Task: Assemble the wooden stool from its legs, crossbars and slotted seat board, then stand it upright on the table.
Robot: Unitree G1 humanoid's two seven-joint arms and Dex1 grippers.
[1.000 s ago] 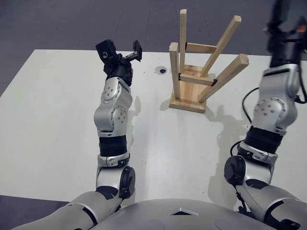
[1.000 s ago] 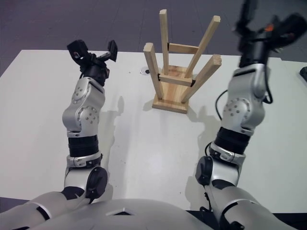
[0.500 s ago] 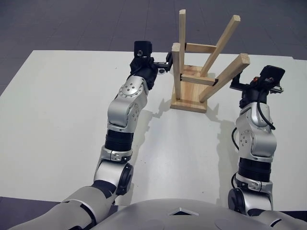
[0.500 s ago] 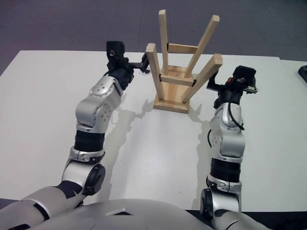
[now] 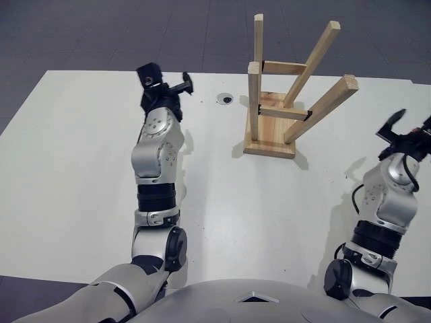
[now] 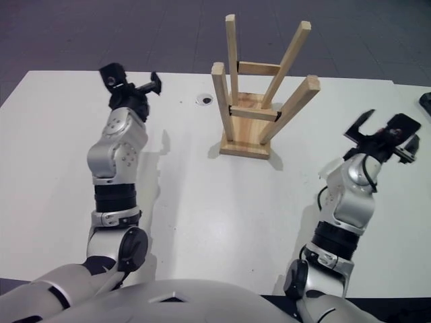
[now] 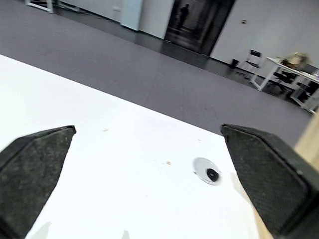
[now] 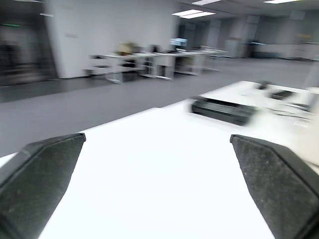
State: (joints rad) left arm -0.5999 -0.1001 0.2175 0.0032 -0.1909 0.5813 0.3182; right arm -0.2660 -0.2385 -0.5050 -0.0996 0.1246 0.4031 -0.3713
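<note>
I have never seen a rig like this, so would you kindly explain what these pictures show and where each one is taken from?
This is a humanoid robot with two arms, each ending in a two-finger gripper. The two wide pictures come from a stereo camera on its head, looking down over the arms at a white table. The other two come from cameras on the wrists, each looking out between its own dark fingers. On the table the wooden stool rests upside down on its seat board, legs pointing up. A small round fitting sits in the tabletop to its left. The left gripper and the right gripper are both open, hold nothing, and are apart from the stool.
</note>
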